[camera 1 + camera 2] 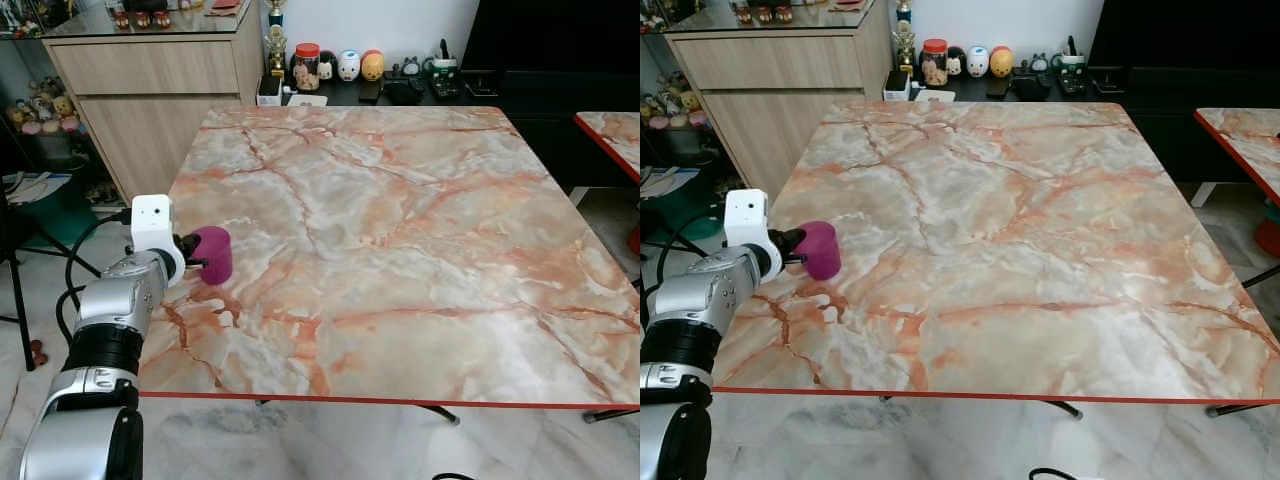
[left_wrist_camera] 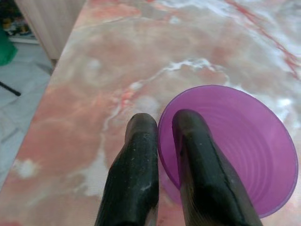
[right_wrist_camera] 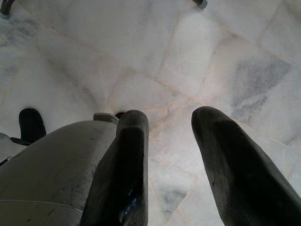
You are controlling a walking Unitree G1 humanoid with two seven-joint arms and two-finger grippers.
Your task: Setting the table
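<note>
A purple plastic cup point(image 1: 214, 254) stands at the left edge of the marble table point(image 1: 400, 230). My left gripper point(image 1: 192, 262) is shut on the cup's rim: in the left wrist view one finger point(image 2: 202, 165) is inside the cup point(image 2: 240, 146) and the other finger point(image 2: 134, 165) is outside it. My right gripper point(image 3: 169, 141) hangs beside my body with its fingers apart over the white floor tiles, holding nothing.
A wooden cabinet point(image 1: 150, 90) stands at the back left. Jars and small figures point(image 1: 340, 66) line a dark shelf behind the table. A second marble table point(image 1: 612, 135) stands at the right. Clutter lies on the floor at the left.
</note>
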